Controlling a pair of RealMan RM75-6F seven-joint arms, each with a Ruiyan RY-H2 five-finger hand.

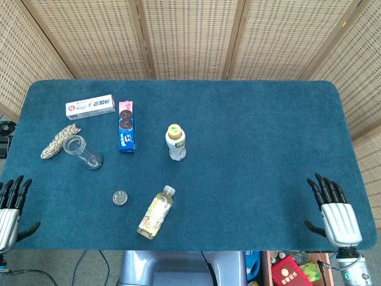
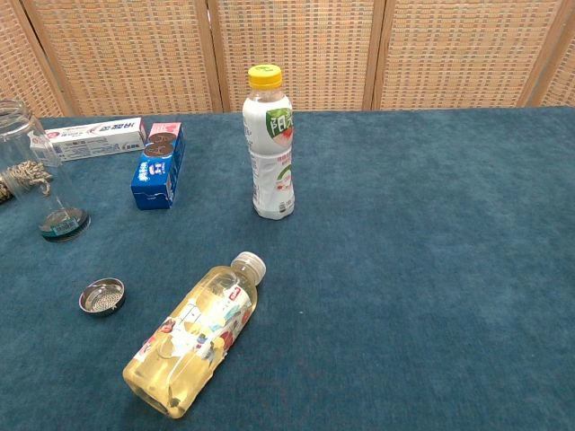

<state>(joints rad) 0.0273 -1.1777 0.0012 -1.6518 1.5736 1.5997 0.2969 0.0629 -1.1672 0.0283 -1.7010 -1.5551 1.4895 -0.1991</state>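
The cap [image 1: 120, 198] is lying flat near the bench's [image 1: 256, 179] front edge, toward the front-left corner; it is small, round and silvery, its open side facing up. Just beside it, the yellow bottle [image 1: 156, 212] is lying on its side close to the front edge, clear with pale yellow liquid and a bright printed label, its white-capped neck pointing toward the far edge.
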